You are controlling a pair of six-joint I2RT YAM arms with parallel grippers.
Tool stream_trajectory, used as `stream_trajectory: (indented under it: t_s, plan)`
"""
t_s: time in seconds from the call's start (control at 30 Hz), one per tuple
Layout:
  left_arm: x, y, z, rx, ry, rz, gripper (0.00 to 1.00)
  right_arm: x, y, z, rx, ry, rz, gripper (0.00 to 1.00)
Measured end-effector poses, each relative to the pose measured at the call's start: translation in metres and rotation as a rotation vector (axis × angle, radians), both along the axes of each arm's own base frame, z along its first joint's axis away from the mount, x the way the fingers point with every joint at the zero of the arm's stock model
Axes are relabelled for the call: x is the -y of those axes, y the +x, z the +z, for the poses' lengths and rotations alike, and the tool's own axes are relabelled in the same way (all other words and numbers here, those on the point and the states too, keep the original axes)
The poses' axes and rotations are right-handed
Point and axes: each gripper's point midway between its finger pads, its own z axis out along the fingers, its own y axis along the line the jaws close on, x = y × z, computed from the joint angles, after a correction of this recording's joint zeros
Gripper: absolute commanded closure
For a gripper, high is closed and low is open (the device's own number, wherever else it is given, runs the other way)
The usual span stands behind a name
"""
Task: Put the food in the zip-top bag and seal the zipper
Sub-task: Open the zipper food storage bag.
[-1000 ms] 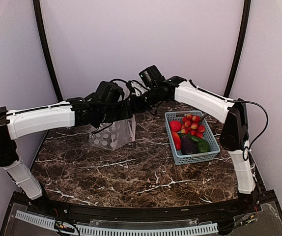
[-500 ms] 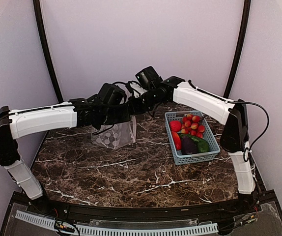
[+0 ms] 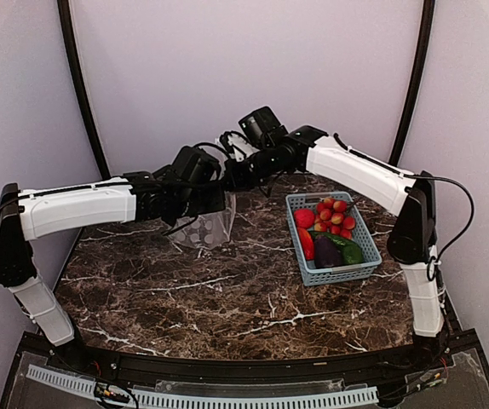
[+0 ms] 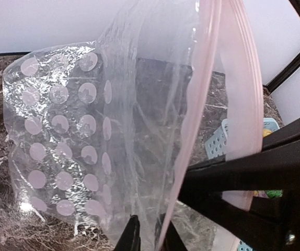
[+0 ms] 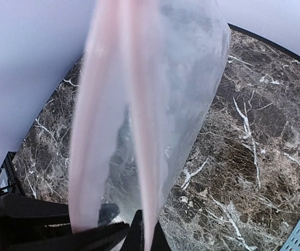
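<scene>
Location: bag [image 3: 204, 228] hangs over the far middle of the counter [image 3: 227, 298], left of the basket [image 3: 340, 274]. Whether its lower edge touches the marble cannot be told.
Food: all food [image 3: 325, 230] lies in the basket, toward the right edge; none is in the bag.
Left gripper [image 4: 149, 238]: closing on the bag's mouth edge, film between the fingers.
Right gripper [image 5: 139, 235]: closed on the zipper [image 5: 139, 130], just beside the left one.
Orientation: mouth uppermost, spotted body drooping below. The zipper's long axis runs roughly up and away from the two grips.
Mouth: its two pink bands appear parted, so judged unsealed.
Handling: thin, light, floppy and probably slick film that creases and collapses without support.
Hold point: the stiffer zipper strip, one lip per gripper, to keep the mouth spread for loading.
</scene>
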Motion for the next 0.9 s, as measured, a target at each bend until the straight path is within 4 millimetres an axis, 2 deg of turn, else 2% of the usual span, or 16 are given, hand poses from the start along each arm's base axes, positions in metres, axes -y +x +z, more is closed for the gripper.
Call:
stream_trajectory:
  t_s: [0.13,0.3,0.47,0.57,0.67,0.77,0.9]
  plan:
    - [-0.004,0.002,0.001,0.020,0.022,0.014,0.99,0.005,0.002,0.010,0.029,0.000,-0.020,1.00]
    - [-0.021,0.000,0.002,0.046,0.064,0.054,0.99,0.015,0.009,0.001,0.049,-0.047,-0.064,1.00]
    - [-0.044,-0.007,0.031,0.115,0.070,0.102,0.99,0.034,0.022,-0.020,0.065,-0.134,-0.139,1.00]
    - [-0.053,-0.010,0.050,0.152,0.057,0.115,0.99,0.044,0.030,-0.025,0.078,-0.163,-0.175,1.00]
    - [-0.054,-0.012,0.058,0.168,0.051,0.108,0.99,0.051,0.034,-0.020,0.088,-0.161,-0.183,0.99]
    - [-0.051,-0.012,0.057,0.165,0.058,0.084,0.99,0.047,0.026,-0.006,0.089,-0.121,-0.124,0.88]
    - [-0.045,-0.013,0.051,0.149,0.067,0.046,0.99,0.030,0.004,0.016,0.098,-0.038,0.045,0.69]
